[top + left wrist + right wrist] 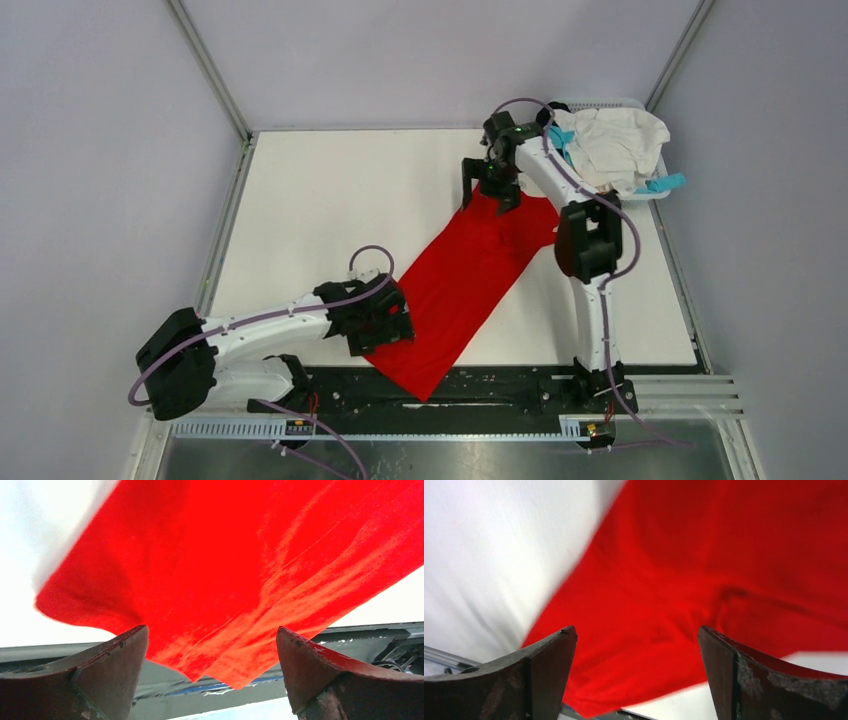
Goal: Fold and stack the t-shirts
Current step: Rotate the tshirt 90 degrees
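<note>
A large bright red t-shirt (pixel 470 275) lies folded into a long diagonal strip on the white table (pixel 330 200). Its near corner hangs over the table's front edge. My left gripper (pixel 398 322) is open at the strip's near left edge. In the left wrist view the red cloth (pixel 240 570) lies between and beyond the open gripper (pixel 212 635). My right gripper (pixel 490 193) is open over the strip's far end. The right wrist view shows red cloth (pixel 724 570) under the open gripper (pixel 636 632). A white t-shirt (pixel 620 145) and a teal one (pixel 668 183) lie heaped at the back right.
The white lattice basket (pixel 612 103) stands at the back right corner under the heap. A black rail (pixel 500 385) runs along the table's near edge. Grey walls enclose the left, back and right sides.
</note>
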Robot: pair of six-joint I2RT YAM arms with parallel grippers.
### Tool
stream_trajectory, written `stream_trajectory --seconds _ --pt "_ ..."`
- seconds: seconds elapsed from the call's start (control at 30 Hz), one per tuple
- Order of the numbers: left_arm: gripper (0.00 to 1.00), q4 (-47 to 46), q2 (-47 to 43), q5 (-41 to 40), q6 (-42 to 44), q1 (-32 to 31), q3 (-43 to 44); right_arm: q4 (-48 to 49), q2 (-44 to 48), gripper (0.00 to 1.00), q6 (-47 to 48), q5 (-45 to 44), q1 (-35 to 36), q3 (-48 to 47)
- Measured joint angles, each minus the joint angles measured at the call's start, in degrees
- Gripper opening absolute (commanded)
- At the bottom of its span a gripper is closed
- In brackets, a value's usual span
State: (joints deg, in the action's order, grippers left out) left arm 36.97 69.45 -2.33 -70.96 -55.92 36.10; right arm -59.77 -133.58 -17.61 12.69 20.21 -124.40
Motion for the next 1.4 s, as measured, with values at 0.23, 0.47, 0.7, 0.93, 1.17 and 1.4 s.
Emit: stream_trajectory --seconds 0.23,0.47,0.7,0.93,1.17,1.4 --pt "0.99 6.54 -6.95 -3.67 4.90 0.00 2.25 10.14 20.87 0.99 -3.23 -2.84 -0.24 32.59" --pt "0.99 4.63 -4.63 -5.81 9.77 2.25 6.23 11.89 16.85 1.00 -3.85 -3.17 -0.24 38.60" --pt "0.99 0.04 -2.54 -3.87 13.86 8.24 5.27 5.14 5.18 1.00 -2.73 -5.14 -0.46 22.47" --pt "0.99 -11.37 4.70 3.91 16.92 9.31 2.64 -5.29 -10.38 0.99 0.11 -5.60 -0.87 -5.99" --pt "0.99 -21.44 16.55 13.29 19.08 9.64 7.10 -9.68 -19.82 1.00 1.92 -1.53 -0.87 -23.47" --pt "0.99 -27.06 18.71 18.45 19.06 8.81 7.04 -7.87 -19.85 1.00 2.36 2.05 0.39 -24.65"
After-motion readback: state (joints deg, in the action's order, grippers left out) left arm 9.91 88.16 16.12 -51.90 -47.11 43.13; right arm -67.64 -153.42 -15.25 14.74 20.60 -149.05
